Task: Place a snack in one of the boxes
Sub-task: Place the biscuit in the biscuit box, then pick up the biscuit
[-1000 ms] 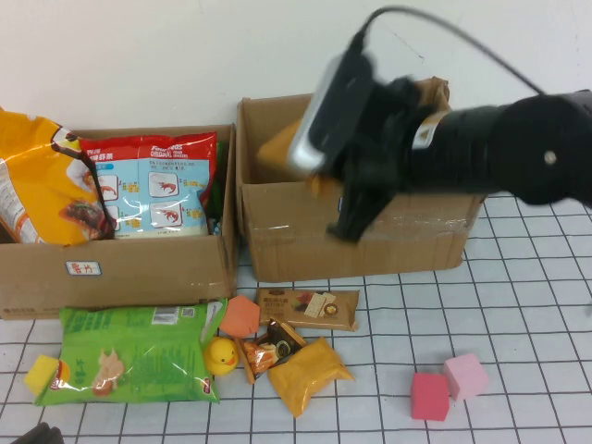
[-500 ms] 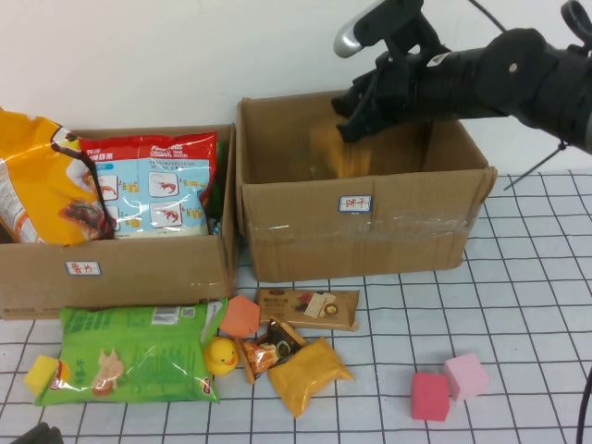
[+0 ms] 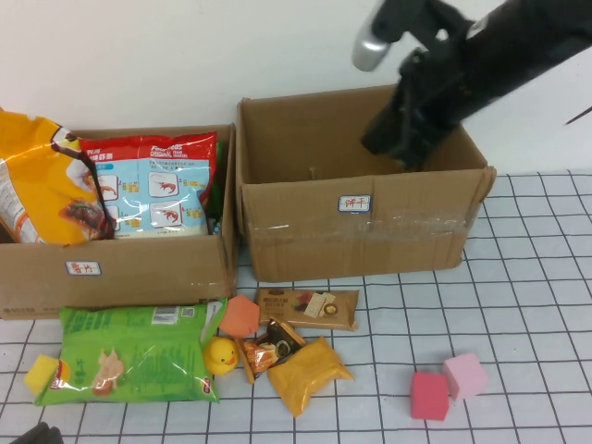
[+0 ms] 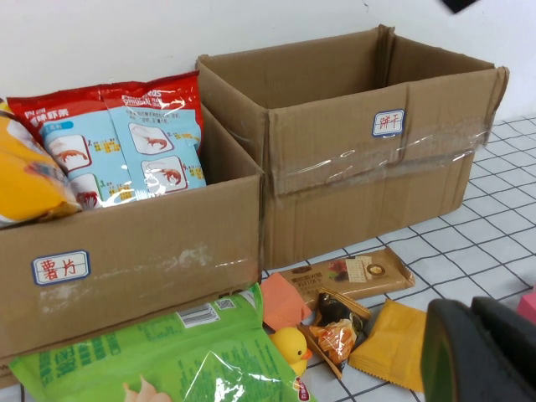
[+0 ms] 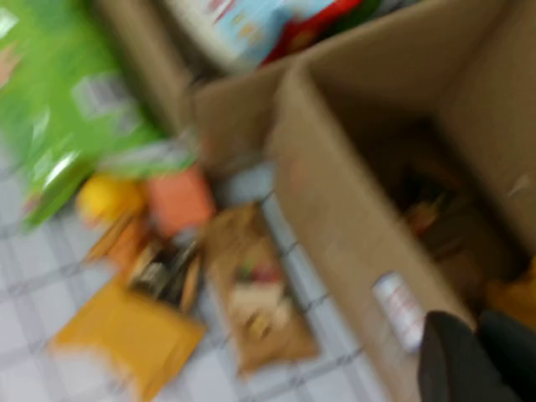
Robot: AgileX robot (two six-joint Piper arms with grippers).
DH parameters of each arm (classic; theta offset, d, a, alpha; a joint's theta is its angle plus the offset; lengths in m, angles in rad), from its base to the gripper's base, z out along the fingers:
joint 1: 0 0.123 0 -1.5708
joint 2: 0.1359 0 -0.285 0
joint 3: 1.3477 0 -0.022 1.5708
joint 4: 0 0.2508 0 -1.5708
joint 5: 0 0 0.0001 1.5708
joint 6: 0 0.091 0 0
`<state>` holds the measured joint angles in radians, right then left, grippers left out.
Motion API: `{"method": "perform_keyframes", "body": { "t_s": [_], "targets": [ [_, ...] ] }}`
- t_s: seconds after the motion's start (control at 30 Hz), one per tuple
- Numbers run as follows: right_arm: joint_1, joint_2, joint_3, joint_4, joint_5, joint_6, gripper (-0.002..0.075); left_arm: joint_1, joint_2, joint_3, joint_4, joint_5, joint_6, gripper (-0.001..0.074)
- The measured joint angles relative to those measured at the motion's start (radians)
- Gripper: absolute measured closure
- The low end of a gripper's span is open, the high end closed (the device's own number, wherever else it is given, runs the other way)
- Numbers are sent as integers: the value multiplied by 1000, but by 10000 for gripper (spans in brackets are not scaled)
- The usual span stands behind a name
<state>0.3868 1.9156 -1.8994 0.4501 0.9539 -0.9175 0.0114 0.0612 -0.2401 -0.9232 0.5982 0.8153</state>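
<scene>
Two cardboard boxes stand at the back. The left box (image 3: 139, 268) holds a red-and-blue shrimp-chip bag (image 3: 157, 185) and a yellow bag (image 3: 42, 180). My right gripper (image 3: 393, 143) hangs over the right box (image 3: 370, 231), shut, with nothing between its fingers. In the right wrist view a yellow-orange snack (image 5: 515, 297) lies on that box's floor beside the gripper (image 5: 477, 356). Loose snacks lie in front: a green bag (image 3: 129, 356), a brown bar (image 3: 307, 308), a yellow packet (image 3: 310, 373), a small dark-orange packet (image 3: 268, 350). My left gripper (image 4: 477, 352) sits shut and raised at the table's near left.
A rubber duck (image 3: 220, 354), an orange hexagon block (image 3: 241, 316) and a yellow block (image 3: 42, 374) lie among the snacks. A pink cube (image 3: 465, 375) and a red cube (image 3: 429, 396) sit at the front right on the checked cloth.
The right gripper carried a yellow-orange packet over the right box and let it go; the packet dropped inside. The arm has since swung right and its fingers have come together again.
</scene>
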Motion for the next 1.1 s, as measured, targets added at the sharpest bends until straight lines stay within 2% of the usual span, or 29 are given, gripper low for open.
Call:
{"method": "perform_keyframes", "body": {
  "t_s": [0.07,0.2,0.53,0.73,0.83,1.0,1.1],
  "targets": [
    [2,-27,-6,-17,119,-48,694,0,0,0,0,0,0,736],
    [43,-46,19,-35,254,-154,719,0,0,0,0,0,0,736],
    [260,-12,214,-69,260,-399,726,0,0,0,0,0,0,736],
    [297,76,221,-99,185,-435,714,0,0,0,34,-95,-3,736],
    [297,117,221,-104,166,-459,626,0,0,3,83,-175,-40,736],
    [297,185,221,-105,130,-505,320,0,0,44,111,-236,-60,736],
    [297,219,221,-116,57,-516,204,0,0,67,112,-228,-61,736]
  ]
}}
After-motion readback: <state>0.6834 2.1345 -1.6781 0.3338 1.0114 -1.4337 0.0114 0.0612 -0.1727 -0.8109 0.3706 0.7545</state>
